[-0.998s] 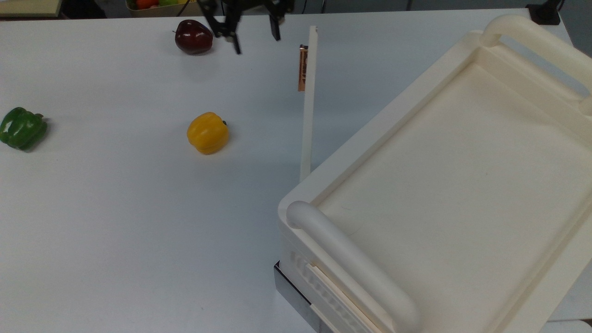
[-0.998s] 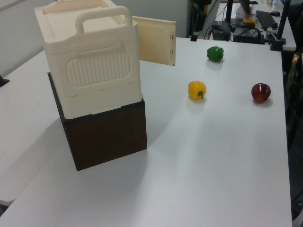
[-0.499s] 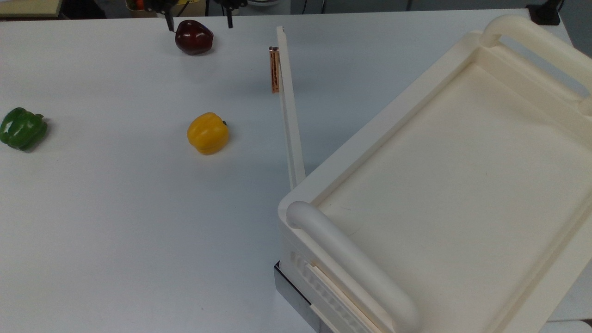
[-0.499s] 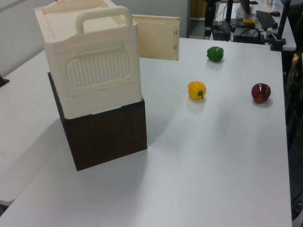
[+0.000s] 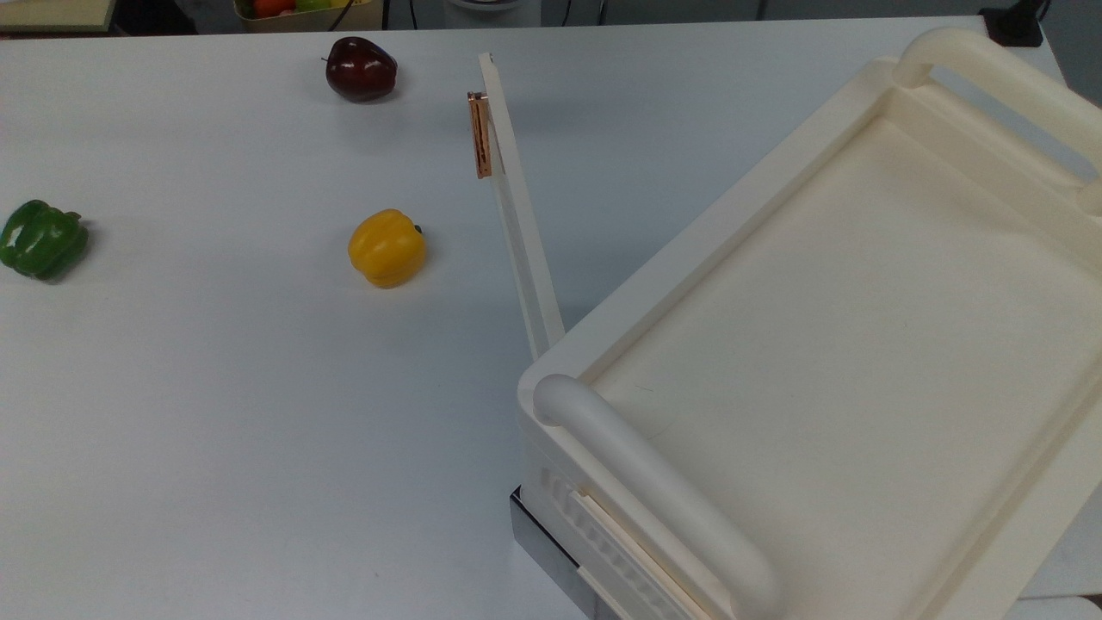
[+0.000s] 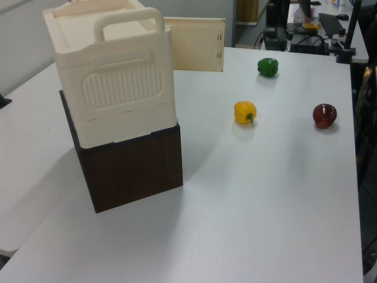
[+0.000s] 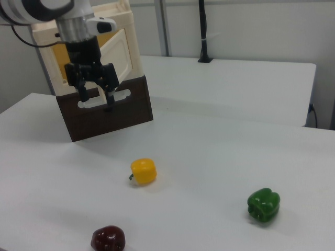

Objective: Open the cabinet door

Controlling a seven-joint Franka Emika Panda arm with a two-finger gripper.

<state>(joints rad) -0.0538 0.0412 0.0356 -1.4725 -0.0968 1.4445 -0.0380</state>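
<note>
The cabinet door (image 5: pixel 516 224) stands swung out from the cream cabinet (image 5: pixel 861 344), edge-on in the top view, with its copper-brown plate (image 5: pixel 479 136) near the free end. In the left view the cabinet door (image 6: pixel 194 44) juts out behind the cabinet (image 6: pixel 112 76) as a flat panel. In the right view my gripper (image 7: pixel 97 100) hangs open in front of the cabinet, with nothing between its fingers and apart from the cabinet door (image 7: pixel 119 52).
A yellow pepper (image 5: pixel 386 247), a green pepper (image 5: pixel 41 238) and a dark red apple (image 5: pixel 361 69) lie on the white table (image 5: pixel 215 430). The cabinet rests on a dark brown box (image 6: pixel 132 168). Its thick bar handle (image 5: pixel 654 499) overhangs the near corner.
The door's free end has swung further toward the top view's left. My gripper has drawn back past the top view's upper edge, away from the door.
</note>
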